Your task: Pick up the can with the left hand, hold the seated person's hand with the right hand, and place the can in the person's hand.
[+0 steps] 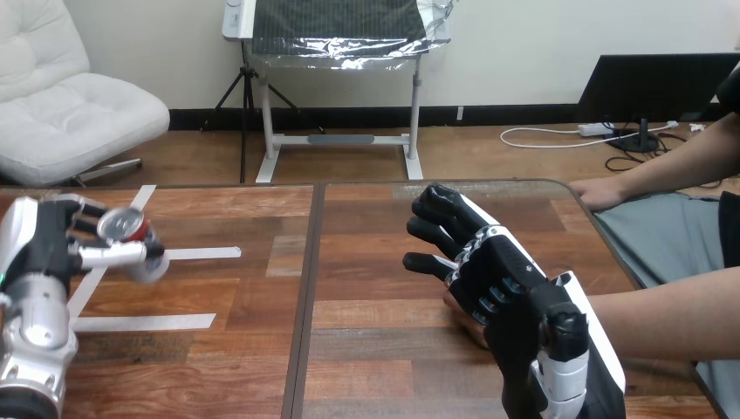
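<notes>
A red can with a silver top (124, 229) is off the table at the left, and my left hand (61, 244) is shut on it, fingers and thumb curled round its body. My right hand (515, 288) is at the right of centre with its back to the camera. It lies over the person's hand (464, 319), of which only a sliver shows beneath the palm. The person's forearm (672, 314) reaches in from the right edge. I cannot tell whether my right hand holds the person's hand.
The person's other hand (598, 192) rests on the table's far right corner. Strips of white tape (205, 253) lie on the wooden table (366, 349) on the left half. A dark seam (305, 297) runs down the table's middle.
</notes>
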Controlling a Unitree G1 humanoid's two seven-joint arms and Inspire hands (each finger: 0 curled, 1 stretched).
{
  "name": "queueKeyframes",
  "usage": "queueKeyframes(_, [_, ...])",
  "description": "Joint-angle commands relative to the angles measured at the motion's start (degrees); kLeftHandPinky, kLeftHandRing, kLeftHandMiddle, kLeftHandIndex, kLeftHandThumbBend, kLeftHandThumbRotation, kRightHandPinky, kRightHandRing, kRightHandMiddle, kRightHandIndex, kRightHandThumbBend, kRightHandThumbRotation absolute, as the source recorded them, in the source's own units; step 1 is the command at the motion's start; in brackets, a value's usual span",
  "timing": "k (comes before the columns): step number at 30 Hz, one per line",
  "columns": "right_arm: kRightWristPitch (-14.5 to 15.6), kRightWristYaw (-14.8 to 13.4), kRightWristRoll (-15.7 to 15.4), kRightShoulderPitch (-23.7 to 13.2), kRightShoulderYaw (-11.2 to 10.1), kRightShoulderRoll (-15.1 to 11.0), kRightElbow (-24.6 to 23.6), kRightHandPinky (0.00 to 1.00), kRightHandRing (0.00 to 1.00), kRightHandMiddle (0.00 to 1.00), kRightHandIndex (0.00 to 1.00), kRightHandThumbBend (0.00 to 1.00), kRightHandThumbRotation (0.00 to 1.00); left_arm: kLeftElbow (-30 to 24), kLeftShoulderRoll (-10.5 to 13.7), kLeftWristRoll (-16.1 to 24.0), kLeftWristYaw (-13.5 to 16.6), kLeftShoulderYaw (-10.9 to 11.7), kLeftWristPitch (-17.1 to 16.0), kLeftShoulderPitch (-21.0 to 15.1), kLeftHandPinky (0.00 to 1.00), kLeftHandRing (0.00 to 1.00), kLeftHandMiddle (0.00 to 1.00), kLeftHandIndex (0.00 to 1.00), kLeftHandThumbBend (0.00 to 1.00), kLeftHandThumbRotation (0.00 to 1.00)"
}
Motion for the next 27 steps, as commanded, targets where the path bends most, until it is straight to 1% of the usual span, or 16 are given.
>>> queueKeyframes(1, [-0.4, -0.44, -0.56, -3.27, -0.41, 0.88, 0.23, 0.81, 0.89, 0.9, 0.88, 0.93, 1.0, -7.34, 0.8, -1.34, -0.76, 1.09, -1.9, -2.49, 0.38, 0.43, 0.46, 0.47, 0.77, 0.0])
queueKeyframes(4, [-0.32, -0.55, -0.91, -3.38, -0.49, 0.82, 0.45, 0.81, 0.9, 0.9, 0.88, 0.93, 1.0, -9.31, 0.67, -1.64, -1.32, 1.5, -1.95, -1.95, 0.38, 0.43, 0.45, 0.47, 0.78, 0.0])
queueKeyframes(7, [-0.71, -0.62, -1.29, -3.67, -0.58, 0.89, 0.96, 0.82, 0.9, 0.91, 0.88, 0.92, 1.0, -12.07, 0.48, -1.87, -1.75, 1.76, -0.52, -1.3, 0.38, 0.43, 0.46, 0.47, 0.78, 0.0])
queueKeyframes(13, [-0.91, -0.75, -2.08, -4.28, -0.95, 0.77, 1.81, 0.83, 0.91, 0.91, 0.89, 0.92, 1.0, -16.9, 0.49, -2.27, -3.12, 1.89, 0.51, 0.21, 0.39, 0.43, 0.45, 0.46, 0.79, 0.0])
queueKeyframes(16, [-1.34, -1.08, -2.76, -4.6, -1.2, 0.89, 2.43, 0.83, 0.91, 0.91, 0.89, 0.92, 1.0, -19.59, 0.45, -2.43, -3.75, 1.93, 1.58, 1.04, 0.39, 0.43, 0.45, 0.46, 0.79, 0.0])
queueKeyframes(19, [-0.91, -1.23, -3.16, -4.9, -1.44, 0.69, 2.65, 0.83, 0.92, 0.92, 0.9, 0.92, 1.0, -23.0, 0.42, -2.56, -4.6, 1.98, 3.24, 2.01, 0.39, 0.43, 0.45, 0.46, 0.8, 0.0])
queueKeyframes(23, [-0.9, -1.17, -3.56, -5.73, -2.03, 0.33, 3.29, 0.84, 0.92, 0.93, 0.9, 0.92, 1.0, -26.58, 0.47, -2.69, -5.7, 2.07, 4.15, 3.08, 0.38, 0.43, 0.45, 0.46, 0.79, 0.0])
queueKeyframes(27, [-0.86, -0.61, -3.54, -6.74, -2.89, -0.46, 4.11, 0.87, 0.94, 0.94, 0.92, 0.91, 1.0, -29.84, 0.48, -2.77, -6.85, 2.2, 5.42, 3.98, 0.38, 0.42, 0.45, 0.46, 0.79, 0.0])
